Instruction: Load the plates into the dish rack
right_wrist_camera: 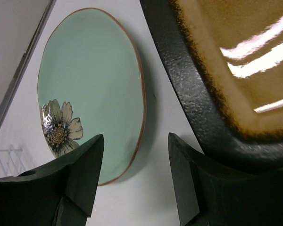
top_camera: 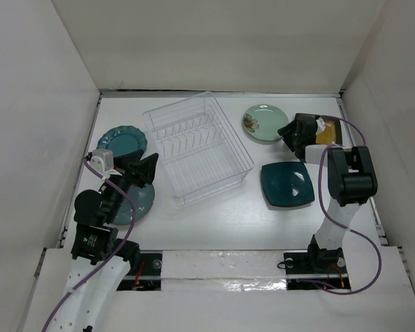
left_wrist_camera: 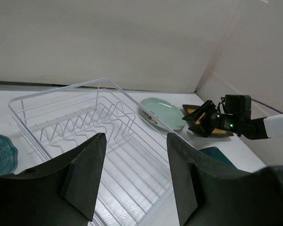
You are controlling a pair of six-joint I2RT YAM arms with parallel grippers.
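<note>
Currently the dish rack (top_camera: pixel 197 149) sits mid-table (top_camera: pixel 214 228), toward the far edge. Left pincer (left_wrist_camera: pixel 136 141) gapes wide, holds nothing, near the left edge between scalloped teal plate (top_camera: pixel 121 140) and round teal-blue plate (top_camera: pixel 142 202). Right pincer (right_wrist_camera: pixel 134 141) is open, empty, low between pale green plate (right_wrist_camera: pixel 89 94) and mustard plate (right_wrist_camera: pixel 236 56) by the far right corner. Dark teal plate (top_camera: pixel 287 183) lies toward the right edge.

You get bright, even light with soft shadows; glare streaks the yellow plate (right_wrist_camera: pixel 245 56), and the right gripper's fingers (right_wrist_camera: pixel 80 179) look slightly blurred.
</note>
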